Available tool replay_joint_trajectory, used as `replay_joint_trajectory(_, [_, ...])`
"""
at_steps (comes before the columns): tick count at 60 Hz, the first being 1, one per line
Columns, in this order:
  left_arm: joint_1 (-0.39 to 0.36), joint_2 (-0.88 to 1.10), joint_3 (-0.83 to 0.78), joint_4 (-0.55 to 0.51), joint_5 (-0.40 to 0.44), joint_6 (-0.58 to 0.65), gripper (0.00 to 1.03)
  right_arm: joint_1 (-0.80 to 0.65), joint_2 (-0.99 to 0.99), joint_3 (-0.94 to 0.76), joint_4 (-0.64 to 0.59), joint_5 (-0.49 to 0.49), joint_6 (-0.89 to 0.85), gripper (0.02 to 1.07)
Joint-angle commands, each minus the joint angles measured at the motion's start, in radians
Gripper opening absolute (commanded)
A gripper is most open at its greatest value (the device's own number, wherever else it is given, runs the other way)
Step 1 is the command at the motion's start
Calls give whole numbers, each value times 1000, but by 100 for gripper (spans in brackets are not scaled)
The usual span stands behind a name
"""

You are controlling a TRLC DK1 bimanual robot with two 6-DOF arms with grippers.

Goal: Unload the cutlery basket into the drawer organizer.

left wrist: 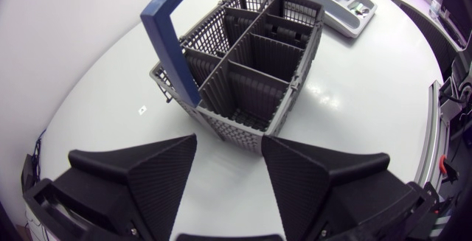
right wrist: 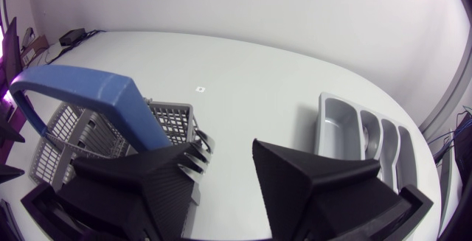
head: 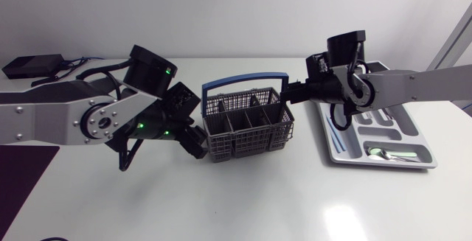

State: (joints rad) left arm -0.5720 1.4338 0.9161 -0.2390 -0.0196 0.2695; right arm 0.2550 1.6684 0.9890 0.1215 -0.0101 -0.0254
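Note:
The grey mesh cutlery basket (head: 247, 127) with a blue handle (head: 243, 80) stands mid-table. My left gripper (head: 198, 141) sits at its near left corner. In the left wrist view that gripper (left wrist: 228, 160) is open, with the basket (left wrist: 251, 86) corner just ahead of its fingertips. My right gripper (head: 291, 93) hovers over the basket's right end. In the right wrist view it (right wrist: 225, 167) stands open above the basket (right wrist: 74, 134), and a dark pronged piece (right wrist: 198, 151) rests against one finger. The grey drawer organizer (head: 413, 134) lies to the right and holds a spoon (head: 383, 153).
A black box (head: 33, 65) with cables lies at the back left. A dark mat (head: 22, 182) covers the front left corner. Blue-handled pieces (head: 335, 134) lie in the organizer's left slot. The organizer (right wrist: 335, 123) is close beside my right gripper.

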Motion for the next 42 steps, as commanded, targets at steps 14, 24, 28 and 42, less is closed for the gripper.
replay_joint_trajectory(14, [-29, -24, -33, -17, 7, -21, 63, 10, 37, 4, 55, 19, 27, 9])
replay_joint_trajectory(24, [-46, -24, -33, -17, 7, -23, 63, 9, -6, -16, 73, 12, 28, 8])
replay_joint_trajectory(28, [-54, -24, -33, -17, 7, -23, 63, 12, -29, -26, 73, 10, 28, 8])
replay_joint_trajectory(42, [-69, -24, -31, -20, 4, -29, 63, 29, -118, -21, 13, -7, 27, 8])
